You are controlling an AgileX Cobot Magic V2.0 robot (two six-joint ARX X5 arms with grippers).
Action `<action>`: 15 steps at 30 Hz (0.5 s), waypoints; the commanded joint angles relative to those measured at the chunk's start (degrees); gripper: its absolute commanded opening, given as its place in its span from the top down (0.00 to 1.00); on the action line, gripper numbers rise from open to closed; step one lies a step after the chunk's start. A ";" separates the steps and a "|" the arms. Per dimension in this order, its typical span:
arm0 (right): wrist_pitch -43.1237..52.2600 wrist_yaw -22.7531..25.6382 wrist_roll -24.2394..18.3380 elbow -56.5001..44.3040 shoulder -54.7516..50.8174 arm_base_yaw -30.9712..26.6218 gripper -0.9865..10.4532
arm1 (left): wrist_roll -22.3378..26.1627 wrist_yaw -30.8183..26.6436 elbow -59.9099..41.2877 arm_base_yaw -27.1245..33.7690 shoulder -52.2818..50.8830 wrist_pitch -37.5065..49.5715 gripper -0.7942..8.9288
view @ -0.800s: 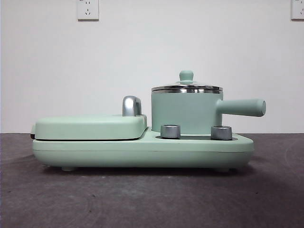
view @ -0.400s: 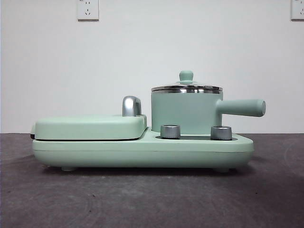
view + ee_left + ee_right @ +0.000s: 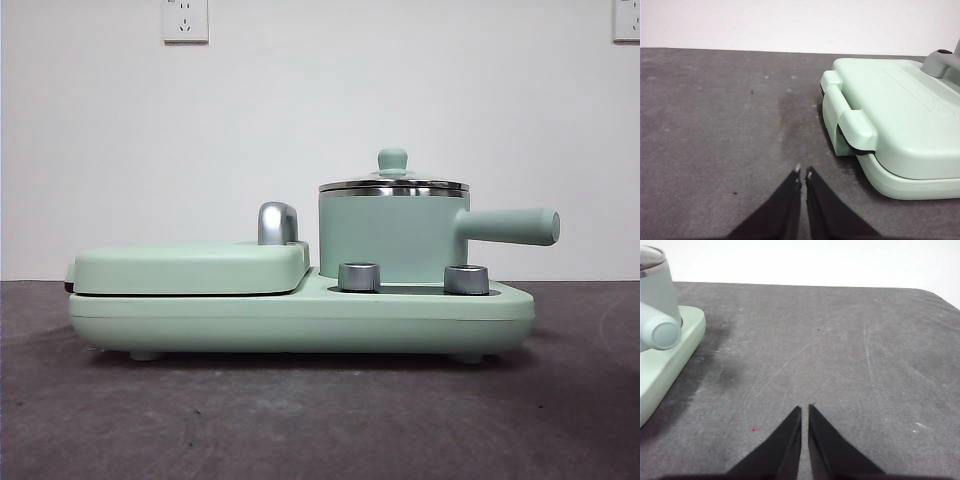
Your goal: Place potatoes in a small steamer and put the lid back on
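While lid [image 3: 393, 184] sits on, small steamer [image 3: 392, 235] handle points right.

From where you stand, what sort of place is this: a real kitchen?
Probably a test bench, not a kitchen: a lone mint-green breakfast cooker with the small steamer sits on a bare grey mat against a blank white wall with sockets.

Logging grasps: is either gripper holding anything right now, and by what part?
Nothing is held. The left gripper and right gripper are both shut and empty above the table.
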 commanded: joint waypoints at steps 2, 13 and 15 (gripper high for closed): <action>0.33 0.07 -0.42 -0.66 -0.15 -0.07 0.90 | 0.37 -0.07 -1.09 0.00 -0.04 -0.39 0.90; 0.33 0.07 -1.14 -0.66 -0.15 -0.09 0.90 | 0.37 -0.07 -1.09 0.00 -0.04 -0.39 0.90; 0.33 0.04 -1.64 -0.66 -0.15 -0.09 0.90 | 0.37 -0.07 -1.09 0.00 -0.04 -0.39 0.90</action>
